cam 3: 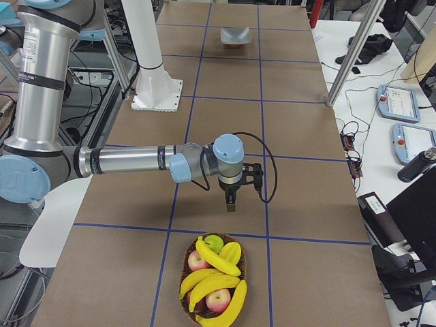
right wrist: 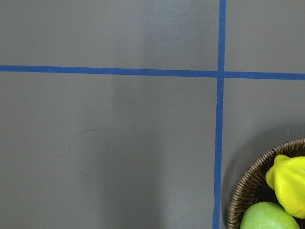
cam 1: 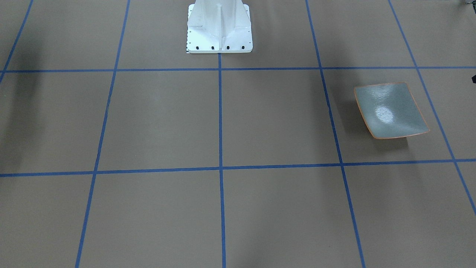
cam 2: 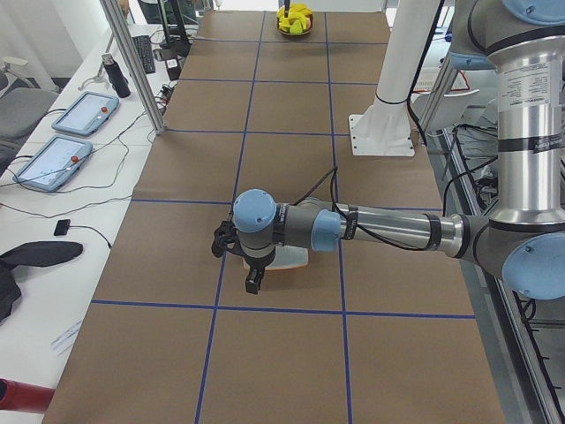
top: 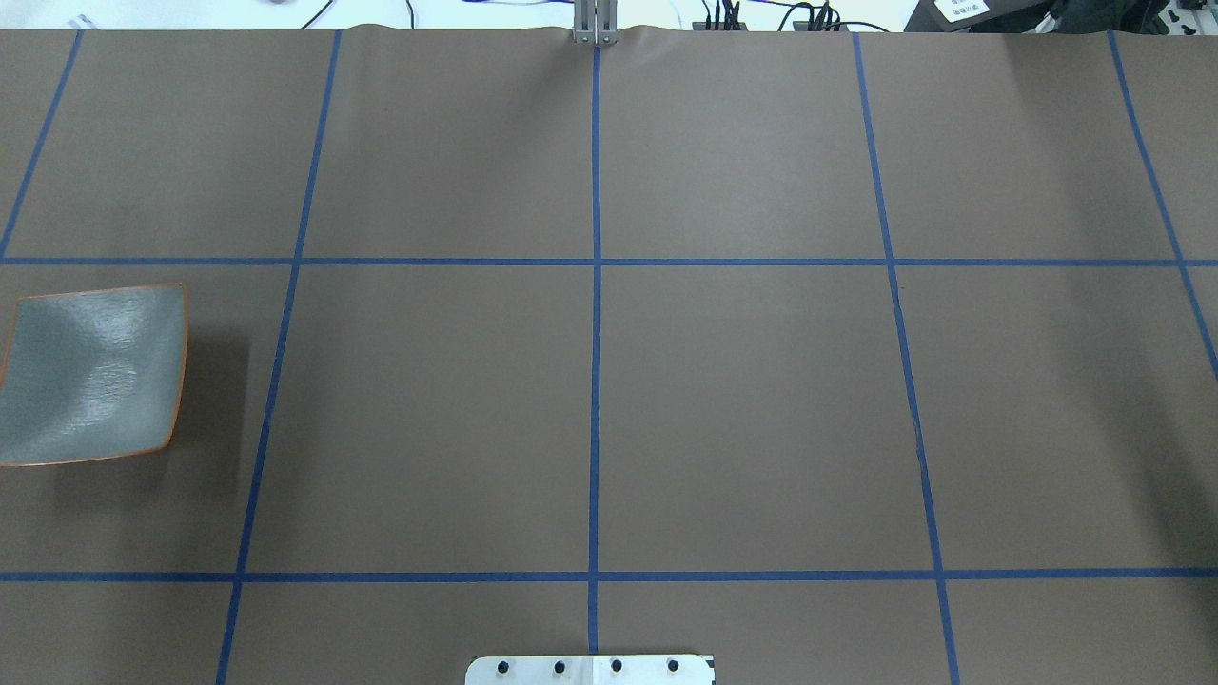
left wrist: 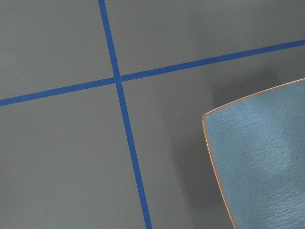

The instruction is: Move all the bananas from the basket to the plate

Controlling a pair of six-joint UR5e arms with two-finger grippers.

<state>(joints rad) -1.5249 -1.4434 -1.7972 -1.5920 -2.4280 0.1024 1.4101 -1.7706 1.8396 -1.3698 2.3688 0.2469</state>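
Observation:
Several yellow bananas (cam 3: 216,281) lie in a wicker basket (cam 3: 189,305) at the table's right end. The right wrist view shows the basket's rim (right wrist: 243,191). The grey-green plate (top: 90,376) with an orange rim sits empty at the table's left end (cam 1: 390,109) and shows in the left wrist view (left wrist: 262,162). My left gripper (cam 2: 253,283) hangs beside the plate (cam 2: 293,258), pointing down. My right gripper (cam 3: 231,203) hangs a little short of the basket. Both show only in the side views, so I cannot tell whether they are open or shut.
Red apples (cam 3: 219,298) and a green apple (right wrist: 267,218) share the basket with a yellow fruit (right wrist: 288,179). A white post stands at the table's middle near edge. Aluminium posts (cam 2: 132,62) and tablets (cam 2: 53,159) line the operators' side.

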